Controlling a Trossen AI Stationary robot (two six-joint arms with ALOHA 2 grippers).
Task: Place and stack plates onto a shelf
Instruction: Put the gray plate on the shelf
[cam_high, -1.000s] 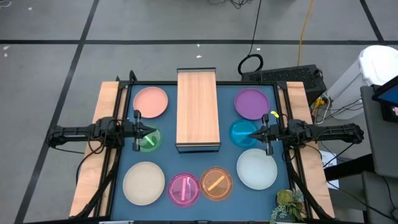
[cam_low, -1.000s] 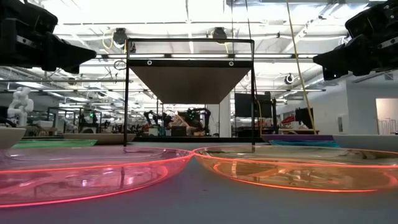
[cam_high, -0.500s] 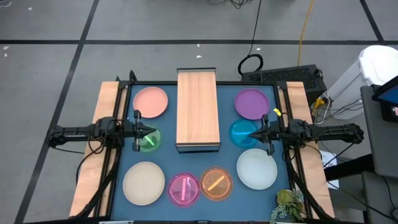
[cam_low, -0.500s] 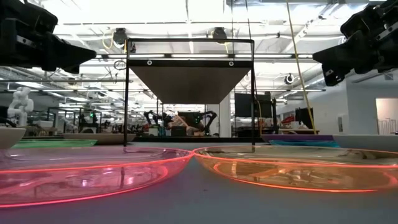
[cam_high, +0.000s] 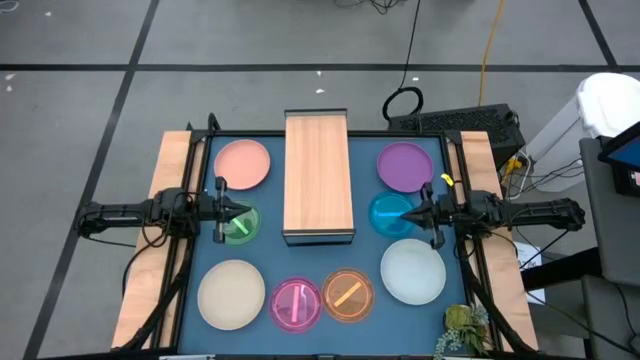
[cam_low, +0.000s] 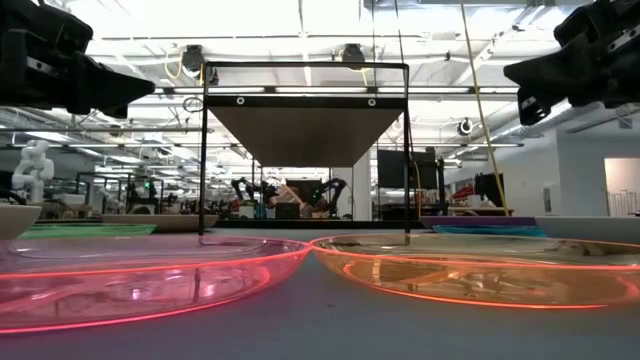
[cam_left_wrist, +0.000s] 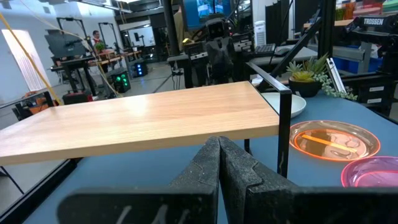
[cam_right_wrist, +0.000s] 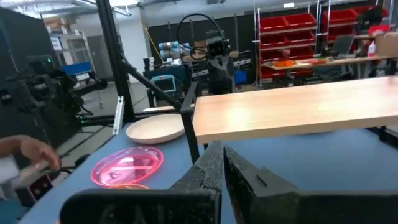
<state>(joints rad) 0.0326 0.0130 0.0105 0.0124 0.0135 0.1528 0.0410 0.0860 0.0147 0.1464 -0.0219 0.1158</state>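
Blue tabletop carries my eight plates ringed around the empty wooden shelf (cam_high: 319, 176), both the left gripper (cam_high: 222, 211) and right gripper (cam_high: 429, 213) pressed together holding nothing (light, stiff, slick plastic, I judge, so I'd pinch a rim).

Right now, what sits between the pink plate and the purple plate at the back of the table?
In the high view, the shelf lies between the salmon pink plate and the purple plate, with bare blue table on either side.
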